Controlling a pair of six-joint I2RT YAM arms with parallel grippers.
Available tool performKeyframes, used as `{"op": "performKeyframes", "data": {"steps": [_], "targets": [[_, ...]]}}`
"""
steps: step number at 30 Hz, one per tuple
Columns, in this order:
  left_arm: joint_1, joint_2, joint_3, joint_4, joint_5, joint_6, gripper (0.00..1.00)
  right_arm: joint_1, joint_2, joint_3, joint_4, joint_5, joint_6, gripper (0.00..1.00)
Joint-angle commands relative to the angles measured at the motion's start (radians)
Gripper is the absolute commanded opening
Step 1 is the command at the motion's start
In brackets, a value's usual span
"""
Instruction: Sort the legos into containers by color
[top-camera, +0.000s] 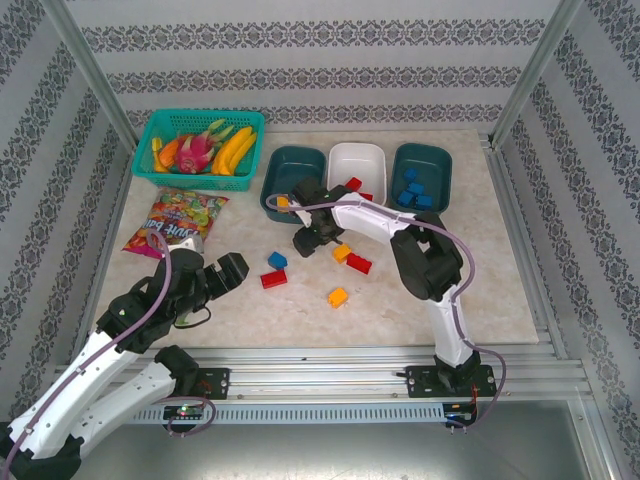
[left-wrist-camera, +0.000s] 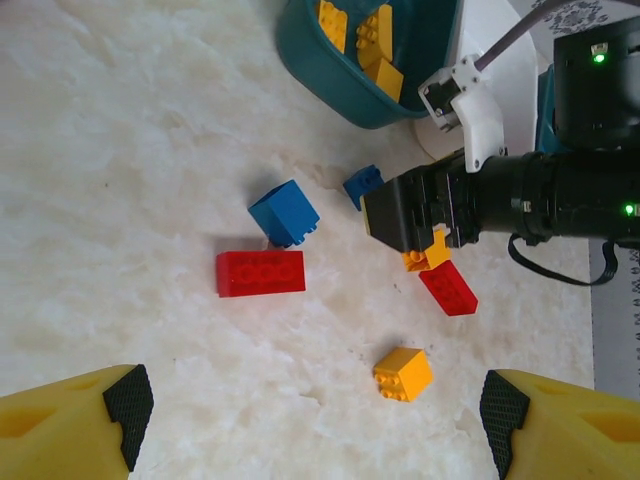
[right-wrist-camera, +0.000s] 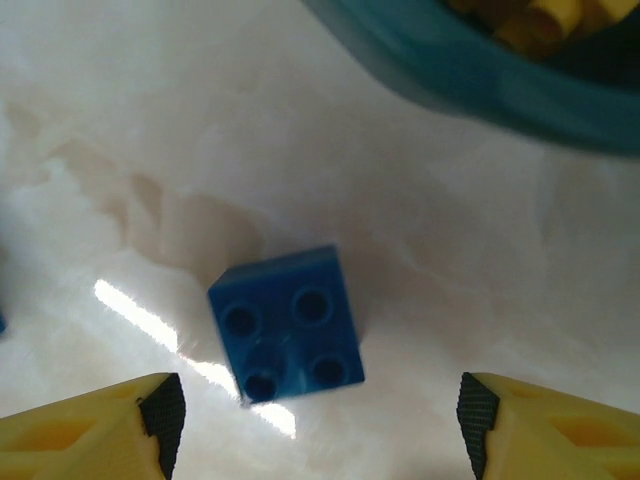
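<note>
The blue lego (right-wrist-camera: 287, 323) is sitting studs-up on the desk (right-wrist-camera: 110, 110), square, so I am minding no long axis. It is lying just left of centre between my right jaws (right-wrist-camera: 320, 425), which are closing, one finger either side, touching nothing. My left jaws (left-wrist-camera: 315, 405) are gaping empty too, hanging well back by a red lego (left-wrist-camera: 260, 273) — the right arm is being the nearer.
</note>
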Motion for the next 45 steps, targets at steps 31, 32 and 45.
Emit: {"op": "performKeyframes", "data": {"steps": [31, 32, 45], "targets": [[-0.008, 0.428, 0.303, 0.155, 0.165, 0.226, 0.86, -0.146, -0.313, -0.051, -0.038, -0.035, 0.099, 0.25], [-0.012, 0.477, 0.335, 0.177, 0.180, 0.238, 0.86, -0.181, -0.333, -0.055, -0.041, -0.036, 0.107, 0.24], [-0.029, 1.081, 0.853, 0.341, 0.387, 0.310, 0.86, -0.586, -0.151, 0.201, -0.091, 0.094, 0.298, 0.24]]}}
